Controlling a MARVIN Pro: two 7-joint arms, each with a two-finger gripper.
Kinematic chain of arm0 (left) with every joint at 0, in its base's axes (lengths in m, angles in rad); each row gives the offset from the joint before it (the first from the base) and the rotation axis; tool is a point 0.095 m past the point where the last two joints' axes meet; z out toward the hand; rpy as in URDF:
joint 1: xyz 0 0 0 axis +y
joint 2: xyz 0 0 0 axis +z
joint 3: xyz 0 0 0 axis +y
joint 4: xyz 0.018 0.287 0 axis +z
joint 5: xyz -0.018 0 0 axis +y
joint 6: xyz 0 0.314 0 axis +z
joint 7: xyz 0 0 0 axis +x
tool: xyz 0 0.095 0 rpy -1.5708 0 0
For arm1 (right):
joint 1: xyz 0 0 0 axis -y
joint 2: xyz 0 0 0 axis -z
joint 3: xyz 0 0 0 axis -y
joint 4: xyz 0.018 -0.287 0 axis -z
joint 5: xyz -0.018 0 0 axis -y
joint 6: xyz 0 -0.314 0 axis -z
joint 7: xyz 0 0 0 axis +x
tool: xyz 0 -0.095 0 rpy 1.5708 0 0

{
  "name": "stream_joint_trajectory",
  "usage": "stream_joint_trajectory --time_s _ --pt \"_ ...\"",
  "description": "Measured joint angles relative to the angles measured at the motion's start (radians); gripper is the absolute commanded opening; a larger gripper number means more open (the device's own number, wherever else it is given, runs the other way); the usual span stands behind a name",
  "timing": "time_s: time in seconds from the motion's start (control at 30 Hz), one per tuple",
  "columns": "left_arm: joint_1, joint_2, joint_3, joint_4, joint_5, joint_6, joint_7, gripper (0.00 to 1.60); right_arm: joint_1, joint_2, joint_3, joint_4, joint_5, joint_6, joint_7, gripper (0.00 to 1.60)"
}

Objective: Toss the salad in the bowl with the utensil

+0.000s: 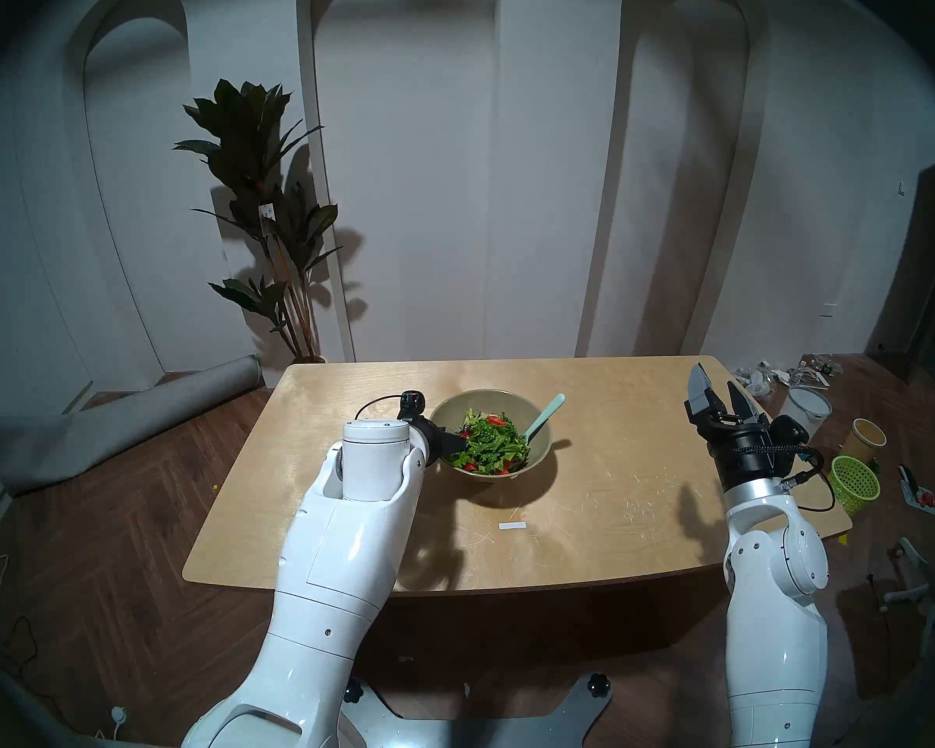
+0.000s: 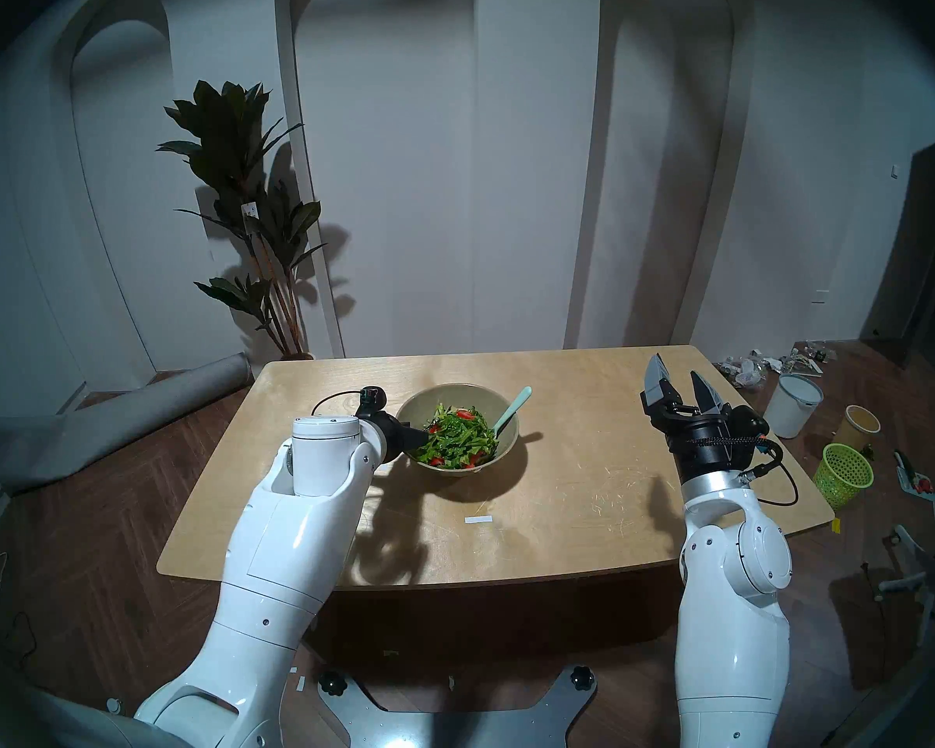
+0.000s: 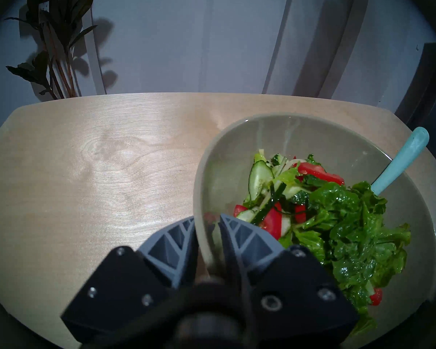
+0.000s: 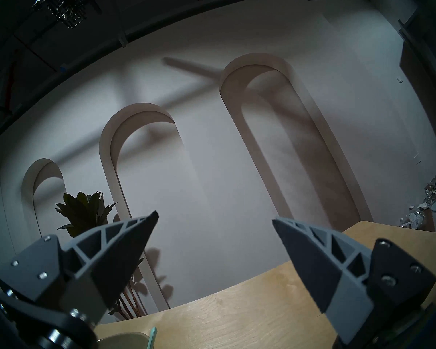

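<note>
Left tool point(image 3: 207, 218) is pinching the near-left rim of the bowl point(image 3: 237, 144), one finger inside, one outside. Salad point(image 3: 337, 215) fills it, fork point(image 3: 400, 159) leaning on the far rim. Right tool point(image 1: 716, 393) hangs spread wide over the counter point(image 1: 616, 493).

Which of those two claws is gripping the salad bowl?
The left gripper: its fingers straddle the bowl rim, one inside, one outside. The right gripper hangs open in the air, holding nothing.

the utensil point(image 3: 398, 164) has its tines buried under the salad point(image 3: 342, 227). the bowl point(image 3: 227, 149) wall between the left gripper point(image 3: 207, 218) fingers is blurred; contact unclear.
</note>
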Motion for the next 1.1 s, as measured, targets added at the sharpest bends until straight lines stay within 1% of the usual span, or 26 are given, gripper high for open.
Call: stream_joint_trajectory --time_s 0.03,0.07,0.53,0.7,0.77,0.87,0.97,1.1 --pt "-0.001 0.0 0.001 0.002 0.001 -0.001 0.001 0.15 0.001 -0.001 0.001 0.0 -0.001 0.0 -0.001 1.6" --pt "-0.002 0.0 0.002 0.003 0.001 -0.002 0.001 0.0 0.001 -0.001 0.002 0.0 -0.002 0.0 -0.001 1.6" --pt "-0.015 0.0 0.01 0.019 0.001 -0.012 -0.001 0.0 0.016 -0.006 0.012 0.013 -0.025 -0.003 -0.007 1.6" --pt "-0.016 0.0 0.011 0.021 0.002 -0.013 -0.002 0.0 0.024 -0.003 0.006 0.023 -0.025 0.004 -0.003 1.6" --pt "-0.016 0.0 0.011 0.021 0.002 -0.013 -0.002 0.0 0.029 0.0 -0.003 0.026 -0.018 0.023 -0.002 1.6" --pt "-0.016 0.0 0.011 0.021 0.002 -0.014 -0.002 0.0 0.045 0.005 -0.024 0.034 0.007 0.081 -0.001 1.6" --pt "-0.016 0.0 0.011 0.021 0.002 -0.014 -0.002 0.0 0.075 0.008 -0.058 0.046 0.036 0.15 -0.007 1.6" --pt "-0.016 0.0 0.011 0.022 0.002 -0.015 -0.002 0.0 0.127 0.021 -0.12 0.065 0.045 0.25 -0.055 1.6"
